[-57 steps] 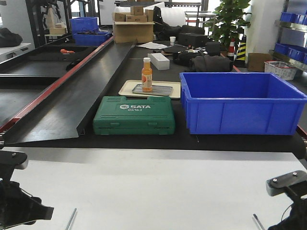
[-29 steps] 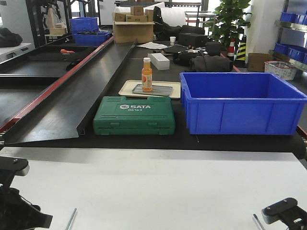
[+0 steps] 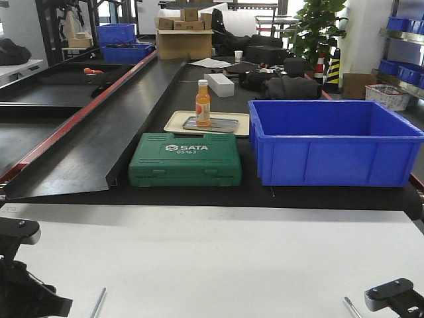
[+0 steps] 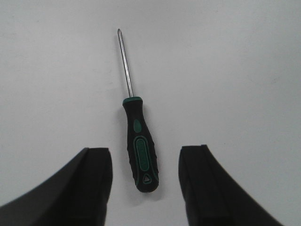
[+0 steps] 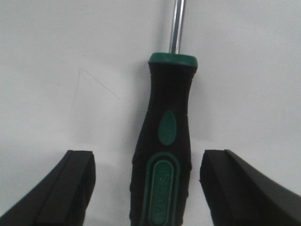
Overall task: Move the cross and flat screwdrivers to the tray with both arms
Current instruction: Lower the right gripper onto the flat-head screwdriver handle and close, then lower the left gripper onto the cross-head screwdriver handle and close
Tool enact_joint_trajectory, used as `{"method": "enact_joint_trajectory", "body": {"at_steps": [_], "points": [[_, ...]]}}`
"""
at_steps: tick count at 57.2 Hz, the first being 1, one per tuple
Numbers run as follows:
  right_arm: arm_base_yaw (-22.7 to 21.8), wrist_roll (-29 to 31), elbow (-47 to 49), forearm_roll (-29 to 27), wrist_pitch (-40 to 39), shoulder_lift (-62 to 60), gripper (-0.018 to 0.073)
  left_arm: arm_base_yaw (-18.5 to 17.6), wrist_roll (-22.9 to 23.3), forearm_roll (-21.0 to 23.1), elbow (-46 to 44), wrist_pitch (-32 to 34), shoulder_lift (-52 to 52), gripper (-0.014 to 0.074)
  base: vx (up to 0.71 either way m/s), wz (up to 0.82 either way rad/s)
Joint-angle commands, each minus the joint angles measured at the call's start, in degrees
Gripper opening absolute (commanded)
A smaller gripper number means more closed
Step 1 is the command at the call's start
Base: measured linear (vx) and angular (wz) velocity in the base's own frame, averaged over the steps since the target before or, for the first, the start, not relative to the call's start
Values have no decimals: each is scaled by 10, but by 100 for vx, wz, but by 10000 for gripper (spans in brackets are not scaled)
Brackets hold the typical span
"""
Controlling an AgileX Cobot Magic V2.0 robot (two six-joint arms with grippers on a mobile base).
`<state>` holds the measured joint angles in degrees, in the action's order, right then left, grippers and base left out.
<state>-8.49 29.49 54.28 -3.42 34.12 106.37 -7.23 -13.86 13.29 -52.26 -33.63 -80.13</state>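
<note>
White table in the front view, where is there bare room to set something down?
The white table's wide middle is bare, between the left black-and-green screwdriver and the right black-and-green screwdriver at its near corners. Beyond, the black belt is crowded: green plastic tool case, deep blue plastic bin.

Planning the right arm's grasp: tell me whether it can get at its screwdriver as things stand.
Probably yes. The right gripper is open and straddles the handle of the screwdriver, which lies flat on the white table; nothing sits in between.
</note>
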Motion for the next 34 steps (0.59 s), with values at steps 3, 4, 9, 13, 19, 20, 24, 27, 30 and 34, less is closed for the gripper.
{"method": "enact_joint_trajectory", "body": {"at_steps": [3, 4, 9, 13, 19, 20, 24, 27, 30, 34], "points": [[-3, 8, 18, -2, -8, -2, 511, 1, 1, 8, -15, 23, 16, 468, 0, 0], [-3, 7, 21, -2, -6, 1, 511, 1, 1, 8, -15, 22, 16, 468, 0, 0], [-3, 4, 38, -2, 16, 21, 511, 1, 1, 8, -15, 22, 16, 468, 0, 0], [-3, 4, 61, -2, 40, 36, 499, 1, 1, 8, -15, 22, 16, 468, 0, 0], [-3, 1, 89, 10, 81, 56, 447, 1, 1, 8, -15, 19, 16, 468, 0, 0], [-3, -3, 94, 14, 91, 59, 435, 1, 1, 8, -15, 19, 16, 468, 0, 0], [-3, -20, 114, 28, 118, 70, 353, 1, 1, 8, -15, 17, 16, 468, 0, 0], [-3, -30, 122, 34, 133, 77, 287, 1, 1, 8, -15, 17, 16, 468, 0, 0], [-3, -31, 128, 34, 146, 81, 196, 1, 1, 8, -15, 17, 16, 468, 0, 0], [-3, -31, 131, 30, 152, 85, 70, 1, 1, 8, -15, 17, 16, 468, 0, 0]]}}
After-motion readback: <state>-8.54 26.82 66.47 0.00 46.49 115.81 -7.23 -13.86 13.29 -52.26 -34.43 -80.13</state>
